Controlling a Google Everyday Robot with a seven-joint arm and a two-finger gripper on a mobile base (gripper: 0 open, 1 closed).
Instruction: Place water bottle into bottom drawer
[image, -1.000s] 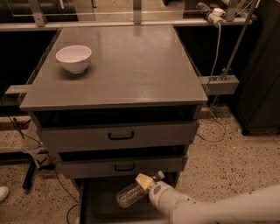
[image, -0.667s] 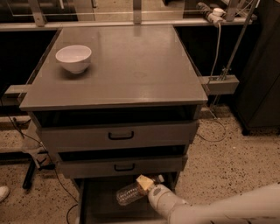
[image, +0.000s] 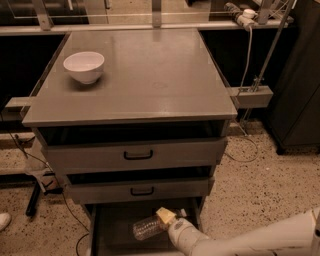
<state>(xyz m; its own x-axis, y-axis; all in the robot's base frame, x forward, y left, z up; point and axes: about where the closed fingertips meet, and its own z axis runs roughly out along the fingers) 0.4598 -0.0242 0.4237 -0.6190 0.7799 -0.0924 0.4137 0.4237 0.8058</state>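
Observation:
The water bottle (image: 147, 228) is a small clear ribbed bottle. It lies on its side, low inside the open bottom drawer (image: 114, 226), the lowest grey tray of the cabinet. My gripper (image: 165, 218) comes in from the lower right on a white arm (image: 250, 241). It is shut on the bottle's right end, with a yellowish finger (image: 166, 215) showing on top. The bottle's whitish cap shows just right of the gripper. I cannot tell whether the bottle touches the drawer floor.
Two shallower grey drawers with black handles (image: 138, 155) (image: 142, 191) stand slightly open above the bottom drawer. A white bowl (image: 84, 66) sits at the back left of the cabinet top (image: 160, 80). Cables (image: 35, 165) run on the floor at left; a dark cabinet (image: 300, 75) stands at right.
The gripper and the bottle have moved slightly down and deeper into the bottom drawer. The bowl and the drawers have not moved.

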